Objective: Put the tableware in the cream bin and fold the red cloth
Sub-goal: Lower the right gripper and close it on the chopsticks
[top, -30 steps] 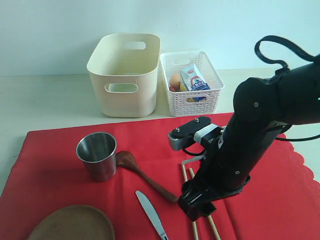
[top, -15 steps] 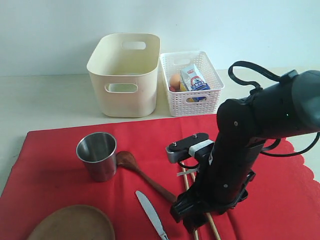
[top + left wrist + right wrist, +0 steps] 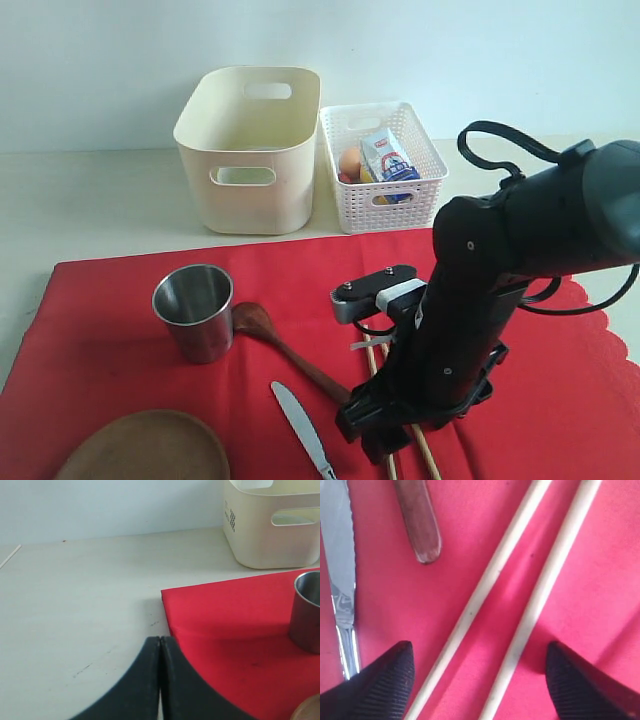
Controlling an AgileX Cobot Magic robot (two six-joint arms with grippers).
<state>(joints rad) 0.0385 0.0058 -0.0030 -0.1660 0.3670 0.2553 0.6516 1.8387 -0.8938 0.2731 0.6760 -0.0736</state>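
The red cloth (image 3: 120, 330) lies flat across the table's front. On it stand or lie a steel cup (image 3: 195, 310), a dark wooden spoon (image 3: 280, 345), a metal knife (image 3: 302, 425), a brown wooden plate (image 3: 145, 450) and two chopsticks (image 3: 372, 350). My right gripper (image 3: 375, 435) is down over the chopsticks. It is open (image 3: 479, 652), and both chopsticks (image 3: 490, 580) lie on the cloth between its fingertips (image 3: 395, 675), untouched. The knife (image 3: 340, 555) and the spoon handle (image 3: 420, 520) lie beside them. My left gripper (image 3: 160, 639) is shut and empty near the cloth's corner (image 3: 225, 620). The cream bin (image 3: 250, 150) stands behind. The bowl is out of view.
A white lattice basket (image 3: 383, 165) with an egg and a small carton stands right of the cream bin. Bare pale table (image 3: 80, 200) stretches left of the bin and behind the cloth. The right arm's bulk covers the cloth's right middle.
The right arm has come down and shifted slightly left, bringing its gripper low over the chopsticks. In the last half second it barely moved. The tableware stays put.
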